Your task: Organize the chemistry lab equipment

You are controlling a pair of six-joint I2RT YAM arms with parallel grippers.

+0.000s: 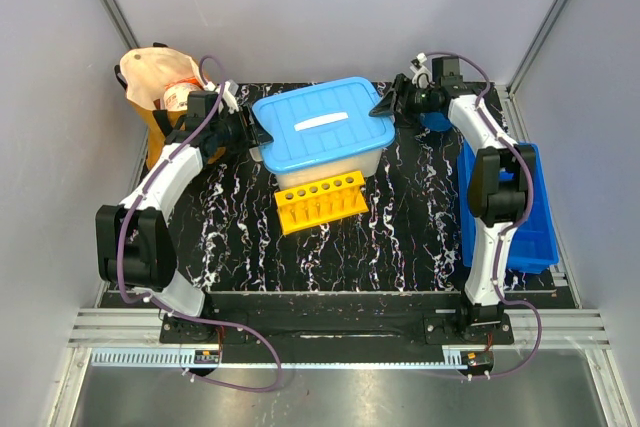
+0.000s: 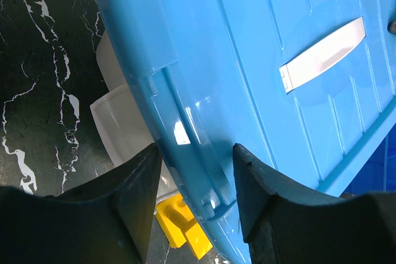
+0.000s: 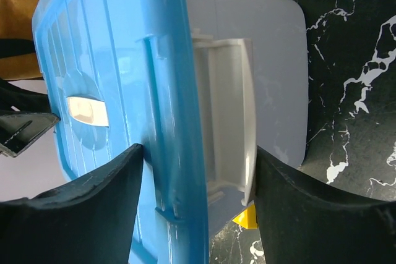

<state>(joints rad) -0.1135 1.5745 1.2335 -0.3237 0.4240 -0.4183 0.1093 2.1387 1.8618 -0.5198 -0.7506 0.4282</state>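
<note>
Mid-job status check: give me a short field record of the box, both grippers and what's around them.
container: clear tub, blue lid on
left gripper: straddles the lid's left end; clamped or not, unclear
right gripper: straddles the lid's right end and white latch; clamped
yellow rack: just in front of the tub
blue bin: right side
brown bag: far left corner

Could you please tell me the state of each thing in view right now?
blue lid: closed on the clear box.
yellow rack: upright, holes look empty.
brown bag: mouth open.
blue bin: upright, open-topped.
left tool: astride the lid's end, grip unclear.
right tool: clamped, astride the lid's other end.
</note>
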